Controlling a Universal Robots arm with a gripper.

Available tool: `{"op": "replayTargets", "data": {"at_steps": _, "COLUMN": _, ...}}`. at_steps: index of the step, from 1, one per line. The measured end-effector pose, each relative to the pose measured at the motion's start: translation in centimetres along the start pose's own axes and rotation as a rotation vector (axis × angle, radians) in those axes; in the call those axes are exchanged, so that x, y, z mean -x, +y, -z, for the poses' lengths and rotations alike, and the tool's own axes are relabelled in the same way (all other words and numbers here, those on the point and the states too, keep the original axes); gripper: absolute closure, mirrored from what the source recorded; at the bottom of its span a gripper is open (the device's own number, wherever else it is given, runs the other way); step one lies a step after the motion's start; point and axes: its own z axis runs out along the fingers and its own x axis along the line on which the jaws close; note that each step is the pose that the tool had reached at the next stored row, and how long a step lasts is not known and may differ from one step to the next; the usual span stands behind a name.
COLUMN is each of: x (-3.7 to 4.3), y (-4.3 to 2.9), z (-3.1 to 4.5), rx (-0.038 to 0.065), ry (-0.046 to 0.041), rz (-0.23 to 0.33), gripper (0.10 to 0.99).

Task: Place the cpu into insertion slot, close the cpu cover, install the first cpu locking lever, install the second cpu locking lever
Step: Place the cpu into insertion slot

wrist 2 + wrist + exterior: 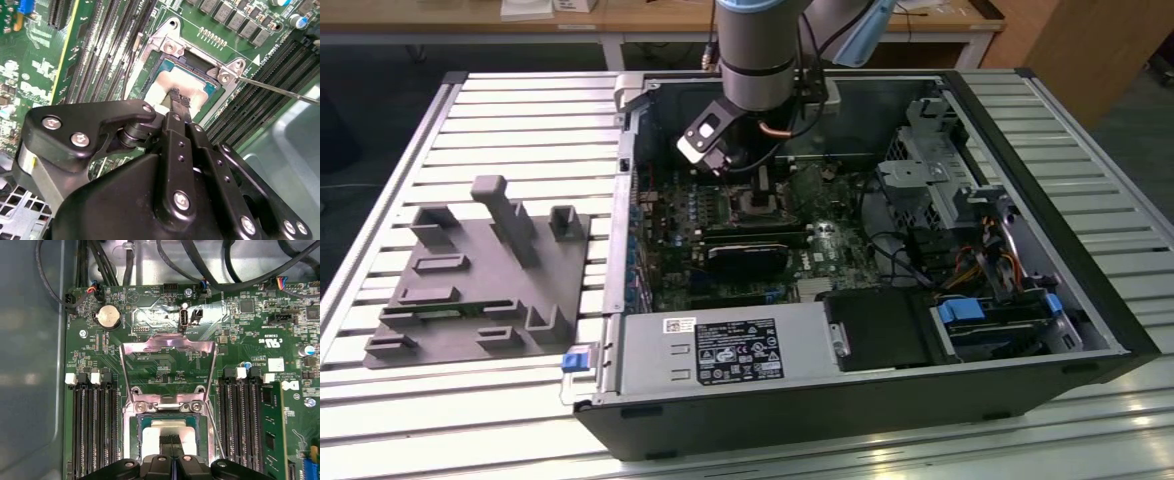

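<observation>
In both wrist views the cpu (150,437) (167,80) lies flat in the insertion slot (133,440) (192,62), pale metal face up. My gripper (172,440) (178,97) hangs right over the chip's middle, fingers shut together with nothing between them; whether the tips touch the face I cannot tell. The cpu cover (170,342), a silvery frame, stands swung open behind the slot on its hinge. A thin locking lever (280,90) (214,427) sticks out unlatched beside the slot. In the exterior view my arm (754,100) reaches down into the computer case over the slot (754,205).
Long black memory slots (95,430) flank the socket on both sides. A memory module, a power supply (707,350) and drive bays (987,320) fill the case. A grey parts fixture (480,270) sits on the table at the exterior view's left.
</observation>
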Motion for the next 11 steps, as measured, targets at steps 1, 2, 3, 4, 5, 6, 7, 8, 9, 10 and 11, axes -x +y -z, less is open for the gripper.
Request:
{"op": "replayTargets", "data": {"at_steps": 1, "x": 0.01, "y": 0.01, "z": 0.21, "rx": 0.000, "ry": -0.0006, "rz": 0.000, "gripper": 0.980}}
{"op": "replayTargets", "data": {"at_steps": 2, "x": 0.00, "y": 0.03, "z": 0.39, "rx": 0.000, "ry": -0.0003, "rz": 0.000, "gripper": 0.980}}
{"op": "replayTargets", "data": {"at_steps": 3, "x": -0.01, "y": 0.05, "z": 0.62, "rx": 0.000, "ry": -0.0004, "rz": 0.000, "gripper": 0.980}}
{"op": "replayTargets", "data": {"at_steps": 4, "x": -0.01, "y": 0.07, "z": 0.88, "rx": 0.000, "ry": -0.0008, "rz": 0.000, "gripper": 0.980}}
{"op": "replayTargets", "data": {"at_steps": 5, "x": -0.02, "y": 0.09, "z": 1.15, "rx": 0.000, "ry": -0.0006, "rz": 0.000, "gripper": 0.980}}
{"op": "replayTargets", "data": {"at_steps": 6, "x": -0.03, "y": 0.11, "z": 1.43, "rx": 0.000, "ry": -0.0006, "rz": 0.000, "gripper": 0.980}}
{"op": "replayTargets", "data": {"at_steps": 7, "x": -0.04, "y": 0.14, "z": 1.72, "rx": 0.000, "ry": -0.0006, "rz": 0.000, "gripper": 0.980}}
{"op": "replayTargets", "data": {"at_steps": 8, "x": -0.05, "y": 0.17, "z": 2.06, "rx": 0.000, "ry": -0.0006, "rz": 0.000, "gripper": 0.980}}
{"op": "replayTargets", "data": {"at_steps": 9, "x": -0.06, "y": 0.20, "z": 2.39, "rx": 0.000, "ry": -0.0007, "rz": 0.000, "gripper": 0.980}}
{"op": "replayTargets", "data": {"at_steps": 10, "x": -0.07, "y": 0.23, "z": 2.73, "rx": 0.000, "ry": -0.0005, "rz": 0.000, "gripper": 0.980}}
{"op": "replayTargets", "data": {"at_steps": 11, "x": -0.08, "y": 0.26, "z": 3.08, "rx": 0.000, "ry": -0.0006, "rz": 0.000, "gripper": 0.980}}
